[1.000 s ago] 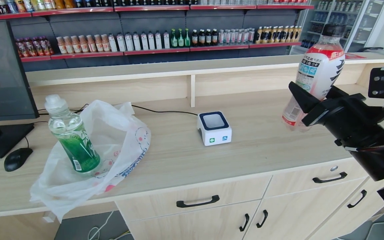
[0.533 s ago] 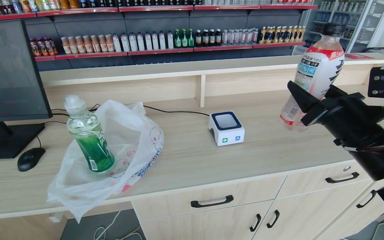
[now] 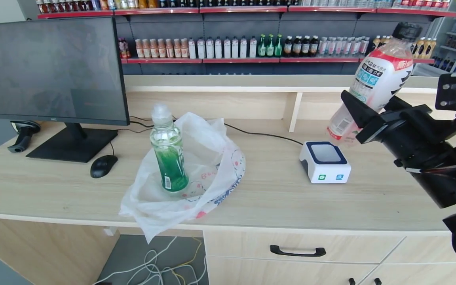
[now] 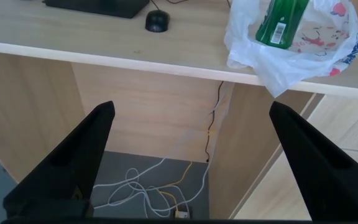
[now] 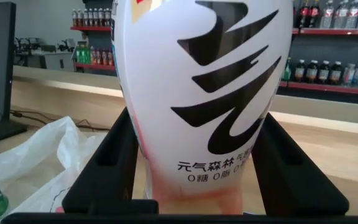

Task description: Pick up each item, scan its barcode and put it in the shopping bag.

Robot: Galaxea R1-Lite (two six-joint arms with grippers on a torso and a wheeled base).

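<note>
A: What is completed?
B: The left gripper (image 4: 191, 109) is held below the worktop (image 3: 54, 190) edge, fingers spread wide and empty. The green bottle (image 3: 168, 158) is stood upright on the opened shopping bag (image 3: 216, 158) and is judged bagged.
A: What is outstanding?
B: Just above the scanner (image 3: 325, 162), the white bottle (image 3: 374, 79) is clamped between the right gripper (image 3: 382, 113) fingers. Scanning and bagging are judged pending.

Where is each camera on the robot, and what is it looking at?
Head view: on the robot's head, looking down at the counter; the right tool holds a white drink bottle near the scanner.
Left wrist view: on the left arm, low, facing the counter's front; the open left tool frames it.
Right wrist view: on the right arm, facing the shelves; its tool clamps that bottle.
Shared: all three show the green bottle in the shopping bag.
</note>
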